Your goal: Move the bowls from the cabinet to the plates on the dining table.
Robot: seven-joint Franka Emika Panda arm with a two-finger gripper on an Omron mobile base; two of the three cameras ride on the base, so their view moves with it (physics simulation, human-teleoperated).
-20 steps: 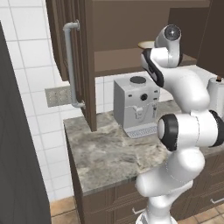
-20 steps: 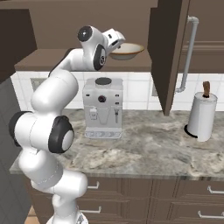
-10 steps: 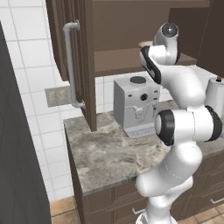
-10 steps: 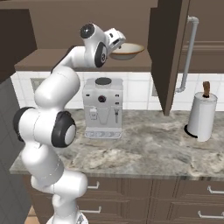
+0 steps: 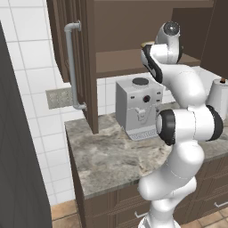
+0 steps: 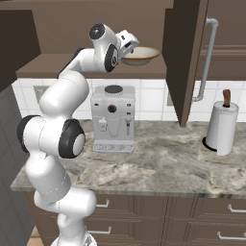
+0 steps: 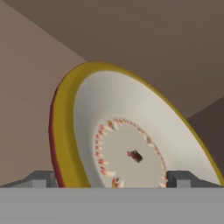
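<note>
A shallow tan bowl [image 6: 142,55] with a brownish-yellow rim sits on the shelf of the open dark brown cabinet [image 6: 57,66]. In the hand view the bowl [image 7: 127,131] looms close and tilted, white inside with a ring of red marks. My gripper [image 6: 129,48] is at the bowl's left edge, open, and its fingertips [image 7: 43,179] stand on either side of the bowl's lower part without closing on it. From the left base view a sliver of the bowl [image 5: 146,45] peeks out behind my arm. The plates and the dining table are out of view.
A white coffee machine [image 6: 114,117] stands on the mottled stone counter [image 6: 158,166] under the shelf. The open cabinet doors [image 6: 185,57] [image 5: 75,58] with silver bar handles [image 6: 206,57] flank the arm. A paper towel roll [image 6: 222,126] stands at the right.
The arm's elbow and upper links have shifted a little while the hand stays at the bowl. The jaws remain open and the bowl has not moved.
</note>
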